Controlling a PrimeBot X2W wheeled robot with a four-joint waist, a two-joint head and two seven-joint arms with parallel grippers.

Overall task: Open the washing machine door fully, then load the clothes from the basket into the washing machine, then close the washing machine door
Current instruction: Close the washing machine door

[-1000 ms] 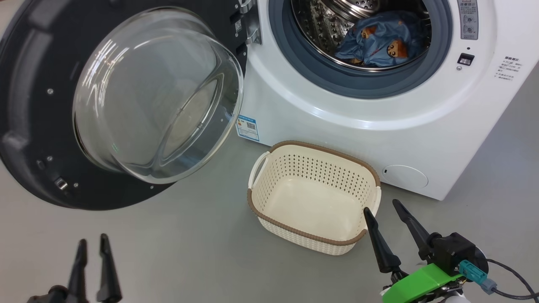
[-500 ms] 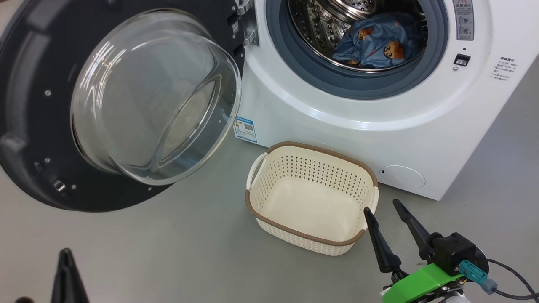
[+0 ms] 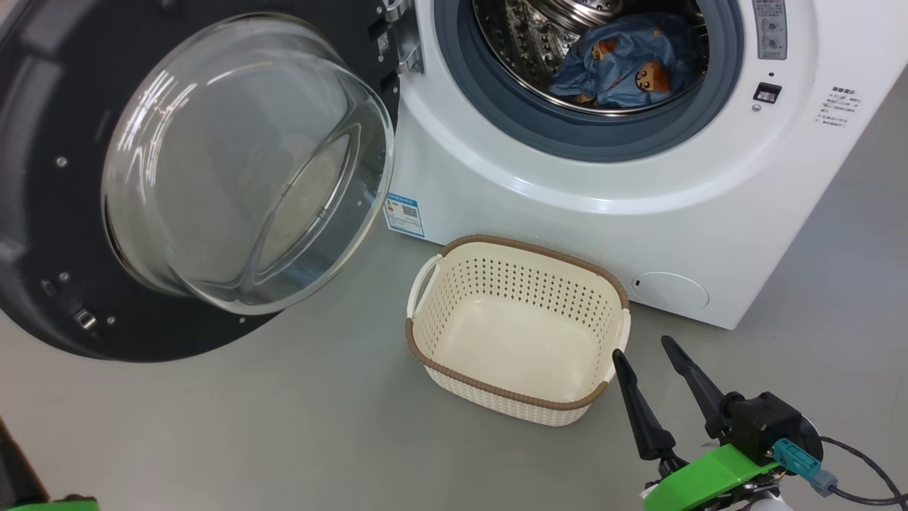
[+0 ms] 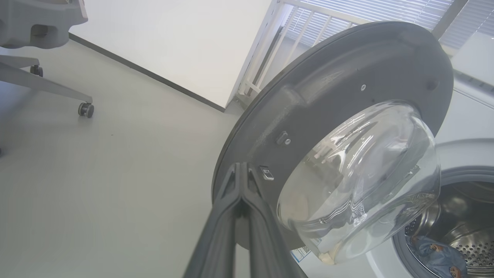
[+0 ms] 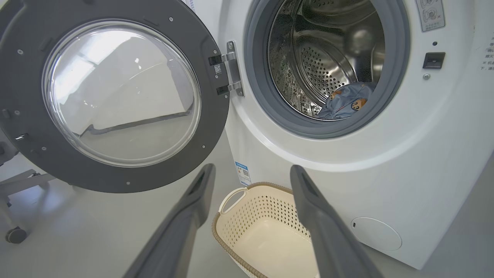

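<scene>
Our left gripper [image 4: 241, 170], spread a second ago, now pinches shut, empty, lower left by the washing machine door [image 4: 328, 77], so we expect closing next.

The washing machine door [image 3: 50, 213] is hanging swung wide on the left. Its glass bowl [image 3: 241, 163] is bulging out over the floor [image 3: 284, 426] and crowding that side. The washing machine [image 3: 567, 213] drum mouth is standing unobstructed, the clothes [image 3: 617, 64] lying low inside. The basket [image 3: 532, 248] is sitting close before the machine, just beside the right end effector [image 3: 642, 348], blocking the low approach. Bare floor is lying open nearer the robot.
</scene>
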